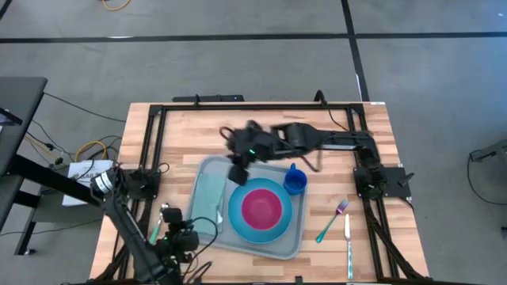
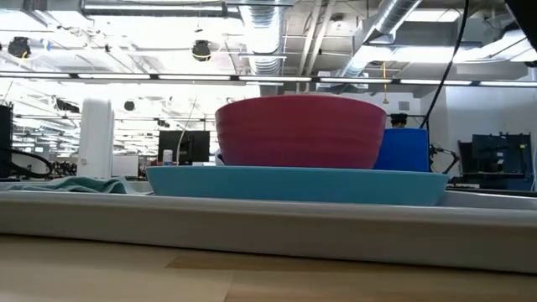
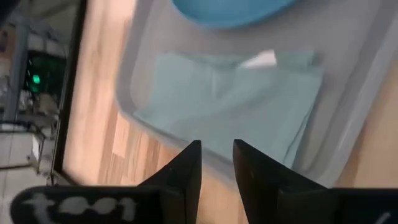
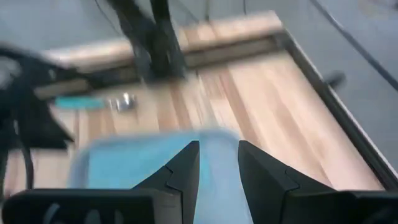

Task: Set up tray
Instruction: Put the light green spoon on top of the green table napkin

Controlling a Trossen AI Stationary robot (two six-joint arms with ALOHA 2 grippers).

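Camera positions as I read them from my station:

High view: overhead, facing straight down; takes in the whole table (image 1: 372,134), both arms and surrounding floor.

Low view: at tabletop level, very close to the tray (image 2: 252,225) rim, facing level into the room.

Left wrist view: close above the tray's napkin (image 3: 230,99) end, past its own fingers (image 3: 186,171).

Right wrist view: past its own fingers (image 4: 185,168), across tray and table.

All four views share the tray.
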